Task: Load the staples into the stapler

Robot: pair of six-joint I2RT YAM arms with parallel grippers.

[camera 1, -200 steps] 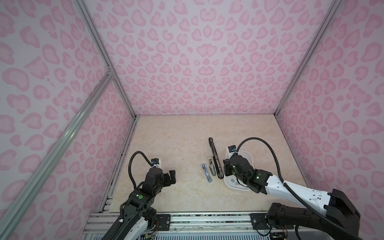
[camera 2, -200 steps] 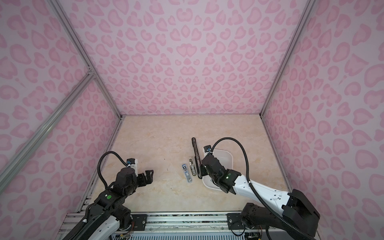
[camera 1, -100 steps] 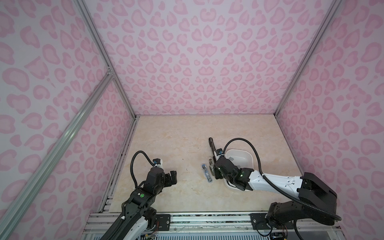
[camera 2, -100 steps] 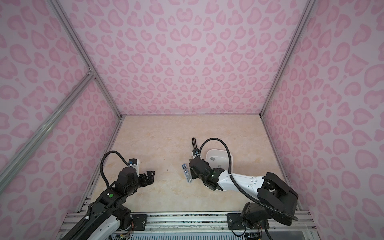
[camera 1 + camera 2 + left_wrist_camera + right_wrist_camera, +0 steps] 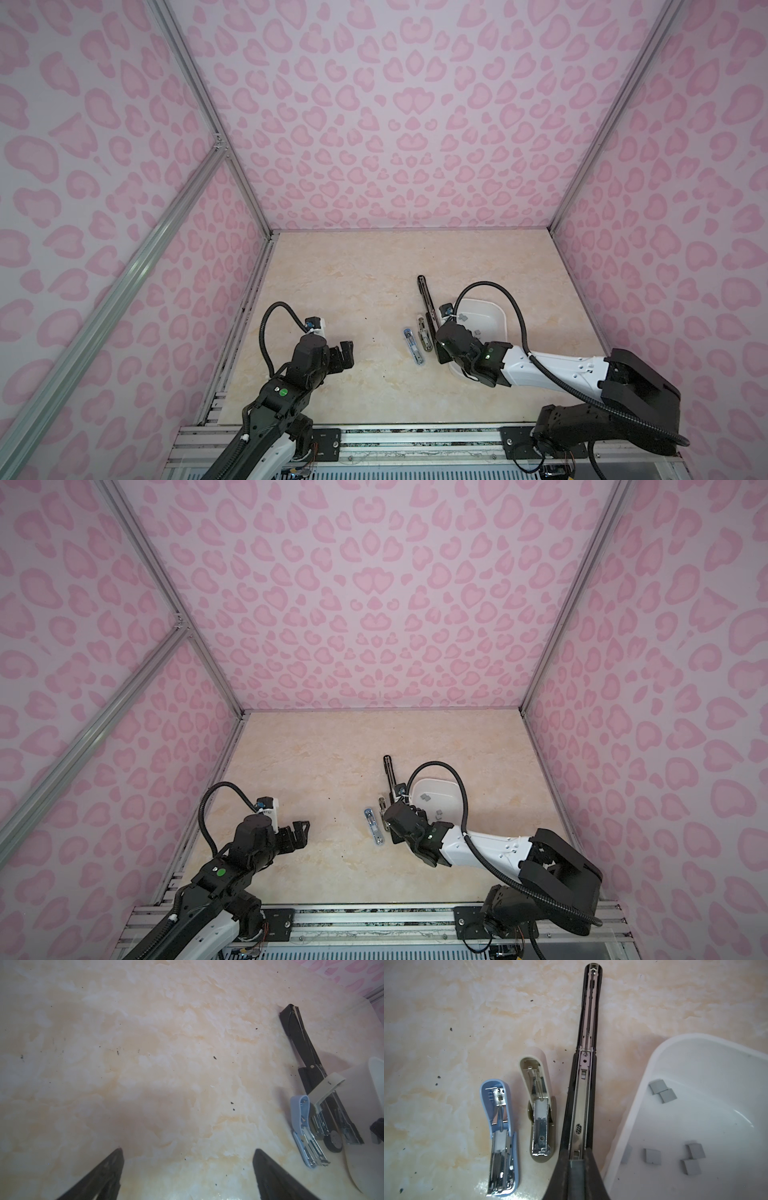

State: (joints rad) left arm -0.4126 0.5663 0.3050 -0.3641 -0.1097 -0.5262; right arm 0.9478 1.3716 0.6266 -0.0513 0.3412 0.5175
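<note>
Standing at the rail where both arms are mounted, I see nearest to me the left gripper (image 5: 188,1150). It hangs low over the bare table (image 5: 353,282) with its two fingers wide apart and nothing between them, well apart from the long black stapler (image 5: 586,1093), on that stapler's left-arm side. A little further in, the right gripper (image 5: 576,1159) is directly above the near end of the black stapler. Its fingers are pressed together on what looks like one grey staple strip (image 5: 576,1176), which lies in line with the stapler's length. I cannot tell if the strip already touches the metal. The black stapler is opened flat, the shiny magazine channel facing up in its near half and the lid swung out toward the back wall. Just beside it, on the left-arm side, lie a beige stapler (image 5: 540,1126) and then a blue stapler (image 5: 500,1126), both also opened. On the other side, very close to the near end of the black stapler, stands a white tray (image 5: 695,1037) where more staples (image 5: 653,1156) lie loose. I judge that the step in hand is setting the held strip into the black stapler's channel. The next move calls for a straight, slow descent with the strip parallel to the channel, then letting go only when it sits inside. After that the lid must be folded back, and the idle left arm could steady the body.
</note>
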